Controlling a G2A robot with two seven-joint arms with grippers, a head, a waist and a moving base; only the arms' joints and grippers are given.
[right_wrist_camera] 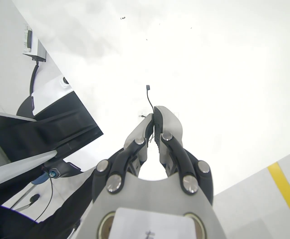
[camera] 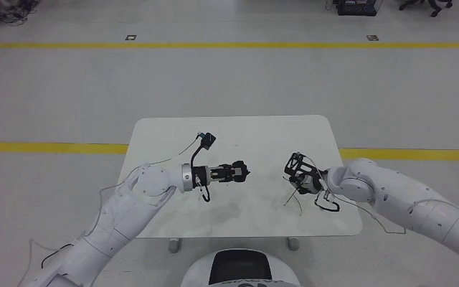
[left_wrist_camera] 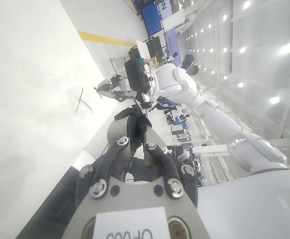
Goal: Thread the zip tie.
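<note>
A thin black zip tie (right_wrist_camera: 148,97) is pinched between the pads of my right gripper (right_wrist_camera: 154,113), and its small square head pokes out past the fingertips. In the top view other ties lie crossed below the right gripper (camera: 294,166) on the white table (camera: 229,133). My left gripper (camera: 246,171) hovers over the table's middle, a short gap away, pointing at the right one. Its fingers (left_wrist_camera: 136,122) are shut, and I make out nothing between the pads. The left wrist view shows the right gripper (left_wrist_camera: 103,88) ahead, with thin black strands (left_wrist_camera: 79,100) below it by the table.
The table has rounded corners, with its near edge (camera: 251,235) just in front of both arms. A few dark specks (right_wrist_camera: 123,18) lie on its surface. Yellow floor lines (camera: 64,148) run past the table on both sides.
</note>
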